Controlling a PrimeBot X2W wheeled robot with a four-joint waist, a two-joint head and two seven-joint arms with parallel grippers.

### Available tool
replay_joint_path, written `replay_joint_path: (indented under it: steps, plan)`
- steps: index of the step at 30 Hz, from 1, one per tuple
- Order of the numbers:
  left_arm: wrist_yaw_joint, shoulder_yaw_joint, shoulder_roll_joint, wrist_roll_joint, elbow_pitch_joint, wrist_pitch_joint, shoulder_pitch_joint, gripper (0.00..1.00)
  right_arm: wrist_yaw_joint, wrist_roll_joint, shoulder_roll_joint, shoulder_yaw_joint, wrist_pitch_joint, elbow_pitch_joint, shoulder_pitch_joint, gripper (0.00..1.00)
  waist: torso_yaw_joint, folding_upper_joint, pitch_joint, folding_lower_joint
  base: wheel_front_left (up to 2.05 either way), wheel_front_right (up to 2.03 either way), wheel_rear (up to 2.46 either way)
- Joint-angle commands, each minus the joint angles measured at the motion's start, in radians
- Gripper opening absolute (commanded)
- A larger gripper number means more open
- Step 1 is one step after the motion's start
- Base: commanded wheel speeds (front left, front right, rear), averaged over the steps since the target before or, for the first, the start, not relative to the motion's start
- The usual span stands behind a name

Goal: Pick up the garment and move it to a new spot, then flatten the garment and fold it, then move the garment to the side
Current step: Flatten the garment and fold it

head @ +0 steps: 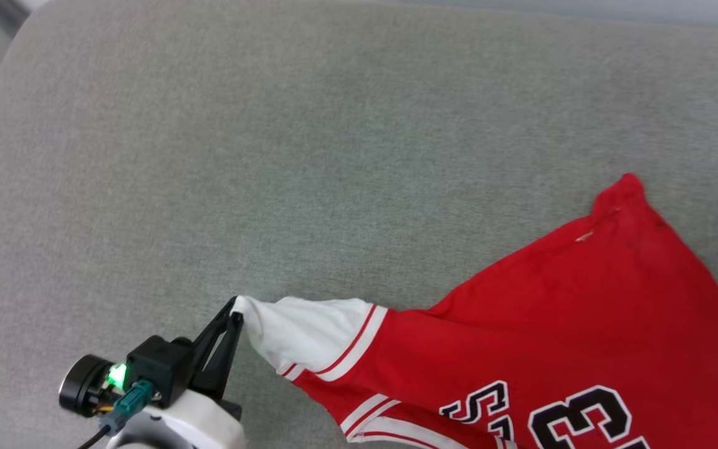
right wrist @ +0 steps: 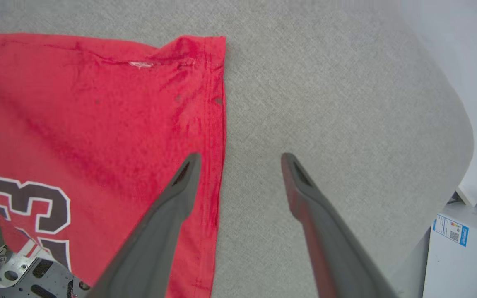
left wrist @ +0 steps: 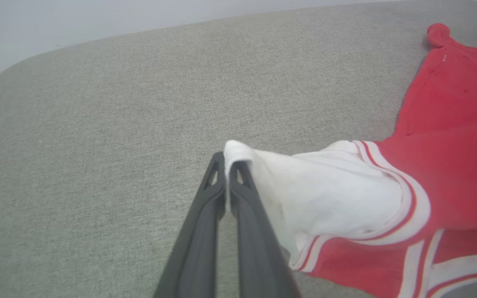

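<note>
Grey fabric surface (head: 272, 125), pale wall (left wrist: 97, 20) behind. Lower left, left gripper (head: 236, 310) pinches the garment (head: 583, 299) by its white sleeve (head: 309, 330). Right gripper (right wrist: 242, 156) is spread wide.

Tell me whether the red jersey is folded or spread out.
Spread out, not folded: the jersey lies open on the grey cushion, lettering up, its white sleeve pinched in the left tool.

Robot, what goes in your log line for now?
left tool: shut on white sleeve of red jersey shirt | right tool: open, at shirt edge | shirt on grey fabric cushion
</note>
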Motion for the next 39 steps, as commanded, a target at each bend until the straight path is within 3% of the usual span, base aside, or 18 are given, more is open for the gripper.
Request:
replay_joint_path:
  steps: [1,4,10,18,19,20,31,39]
  plan:
    - [-0.008,-0.002,-0.015,0.011,0.006,-0.001,-0.026,0.00,-0.001,-0.028,0.036,0.034,0.026,0.037,-0.072,1.00,0.035,-0.0001,0.037,0.0000,0.00,0.00,0.00]
    - [-0.023,-0.006,-0.039,0.023,0.021,-0.001,-0.051,0.00,-0.001,-0.066,0.108,0.103,0.056,0.123,-0.182,1.00,0.060,-0.0001,0.069,0.0000,0.00,0.00,0.00]
    - [-0.042,-0.005,-0.075,0.034,0.046,-0.005,-0.086,0.00,-0.001,-0.118,0.179,0.226,0.052,0.283,-0.308,1.00,0.090,-0.0001,0.128,0.0000,0.00,0.00,0.00]
    - [-0.063,0.002,-0.103,0.040,0.079,-0.009,-0.101,0.00,-0.001,-0.087,0.234,0.365,-0.007,0.434,-0.300,1.00,0.096,-0.0001,0.162,0.0000,0.00,0.00,0.00]
    - [-0.064,0.003,-0.105,0.040,0.084,-0.009,-0.100,0.00,-0.001,-0.084,0.235,0.377,-0.024,0.440,-0.302,0.33,0.093,-0.0001,0.158,0.0000,0.00,0.00,0.00]
    - [-0.066,0.003,-0.107,0.039,0.088,-0.010,-0.098,0.00,-0.001,-0.076,0.236,0.383,-0.041,0.446,-0.307,0.00,0.090,-0.0001,0.152,0.0000,0.00,0.00,0.00]
    - [-0.055,0.064,-0.085,0.041,0.117,-0.015,-0.079,0.00,-0.001,0.011,0.222,0.371,-0.372,0.422,-0.388,0.00,0.017,-0.0001,-0.015,0.0000,0.00,0.00,0.00]
    - [-0.075,0.129,-0.041,0.083,0.108,-0.005,-0.204,0.00,-0.001,0.029,0.228,0.342,-0.549,0.395,-0.429,0.00,-0.050,-0.0001,-0.095,0.0000,0.00,0.00,0.00]
